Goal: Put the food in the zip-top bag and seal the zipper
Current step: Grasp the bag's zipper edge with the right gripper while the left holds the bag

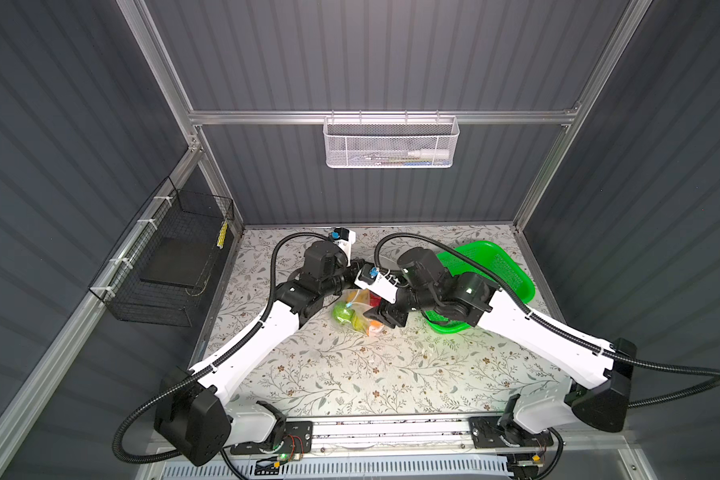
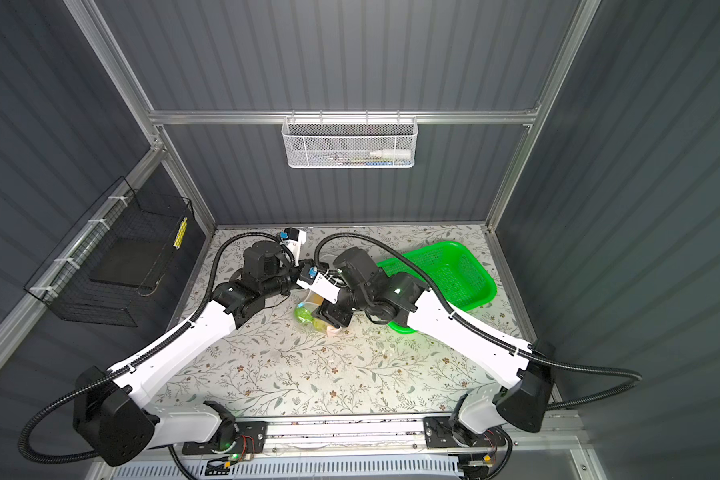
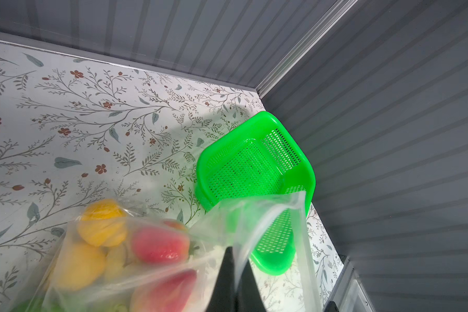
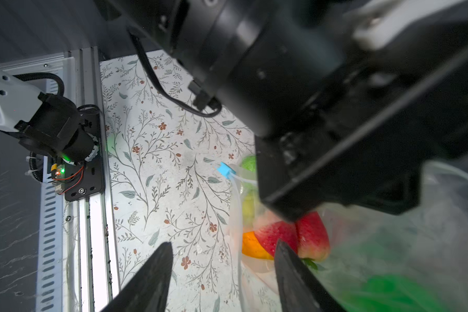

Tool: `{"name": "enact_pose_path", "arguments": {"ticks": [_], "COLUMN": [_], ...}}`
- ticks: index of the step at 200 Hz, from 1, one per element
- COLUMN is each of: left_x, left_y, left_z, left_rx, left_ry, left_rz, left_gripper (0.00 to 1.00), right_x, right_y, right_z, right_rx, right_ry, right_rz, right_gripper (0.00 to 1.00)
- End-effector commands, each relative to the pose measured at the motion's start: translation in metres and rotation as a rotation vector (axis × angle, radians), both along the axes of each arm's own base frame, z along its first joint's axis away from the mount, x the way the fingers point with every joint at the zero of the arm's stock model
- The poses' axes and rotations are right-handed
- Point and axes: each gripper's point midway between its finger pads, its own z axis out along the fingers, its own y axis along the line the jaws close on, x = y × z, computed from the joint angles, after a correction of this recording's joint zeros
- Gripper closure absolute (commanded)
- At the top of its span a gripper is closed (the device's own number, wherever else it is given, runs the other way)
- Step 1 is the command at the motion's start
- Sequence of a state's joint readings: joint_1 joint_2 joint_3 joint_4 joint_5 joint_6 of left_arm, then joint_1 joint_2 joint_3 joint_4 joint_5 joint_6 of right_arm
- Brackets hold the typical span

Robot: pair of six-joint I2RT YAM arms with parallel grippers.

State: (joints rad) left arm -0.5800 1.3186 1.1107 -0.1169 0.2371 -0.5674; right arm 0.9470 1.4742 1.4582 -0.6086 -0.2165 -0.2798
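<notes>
We start with the flowered bench (image 1: 350,374), which carries the basket. The green perforated basket (image 1: 512,274) sits on its far right side, close to the wall and partly under the right arm. Just left of the basket, at mid-bench between the two wrists, hangs the zip-top bag (image 3: 268,216), clear and crumpled. In both top views the wrists hide much of it. The left jaws are closed tight on a fold of the bag's film, which runs up between the black fingers (image 3: 223,272). The right jaws stand well apart and hold nothing. In the right wrist view the bag's edge shows between their fingers (image 4: 154,270), and we cannot tell whether either touches it. The food (image 3: 103,229) is inside the bag: yellow, red, orange and green pieces bunched together. The zipper (image 4: 242,178) runs off from its light-blue slider (image 4: 223,170), which sits at the bag's edge over bare bench.
</notes>
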Motion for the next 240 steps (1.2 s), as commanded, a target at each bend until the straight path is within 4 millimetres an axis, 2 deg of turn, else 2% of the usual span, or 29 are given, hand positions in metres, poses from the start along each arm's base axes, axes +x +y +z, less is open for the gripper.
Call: {"name": "enact_pose_path", "arguments": {"ticks": [1,28,57,108,119,123,131,136,147,156,184,221,240], "left_x": [-0.003,-0.004,-0.004,-0.005,-0.005,-0.004,-0.004,-0.004,-0.004,-0.004,-0.006,-0.006,-0.009], "left_y": [0.0,0.001,0.002,0.003,0.007,0.009,0.012,0.015,0.024,0.031,0.05,0.076,0.085], "left_z": [0.008,0.01,0.01,0.01,0.013,0.015,0.018,0.022,0.028,0.035,0.054,0.065,0.074], "left_rx": [-0.007,-0.007,-0.005,-0.009,-0.002,0.001,0.01,0.017,0.039,0.057,0.092,0.103,0.087], "left_ry": [-0.024,-0.027,-0.026,-0.018,-0.025,-0.034,-0.053,-0.066,-0.094,-0.122,-0.201,-0.247,-0.289], "left_rz": [-0.009,-0.008,-0.008,0.0,0.019,0.026,0.038,0.05,0.079,0.1,0.138,0.196,0.201], "left_gripper": [1.0,1.0,1.0,1.0,0.86,0.74,0.41,0.26,0.05,0.01,0.01,0.01,0.02], "right_x": [-0.005,0.008,0.015,0.019,0.019,0.019,0.021,0.023,0.027,0.031,0.042,0.058,0.07], "right_y": [0.011,0.01,0.01,0.01,0.011,0.011,0.012,0.012,0.011,0.011,0.013,0.012,0.009], "right_z": [-0.012,-0.029,-0.035,-0.038,-0.035,-0.035,-0.033,-0.032,-0.03,-0.028,-0.015,0.01,0.03], "right_rx": [-0.016,-0.073,-0.092,-0.101,-0.085,-0.082,-0.075,-0.074,-0.074,-0.073,0.021,0.187,0.27], "right_ry": [-0.027,-0.069,-0.099,-0.11,-0.107,-0.105,-0.105,-0.105,-0.103,-0.097,-0.038,0.094,0.093], "right_rz": [0.065,0.025,0.014,0.004,0.0,-0.005,-0.017,-0.027,-0.054,-0.075,-0.124,-0.201,-0.235], "right_gripper": [0.4,0.46,0.56,0.9,0.98,1.0,1.0,1.0,1.0,1.0,1.0,1.0,1.0]}}
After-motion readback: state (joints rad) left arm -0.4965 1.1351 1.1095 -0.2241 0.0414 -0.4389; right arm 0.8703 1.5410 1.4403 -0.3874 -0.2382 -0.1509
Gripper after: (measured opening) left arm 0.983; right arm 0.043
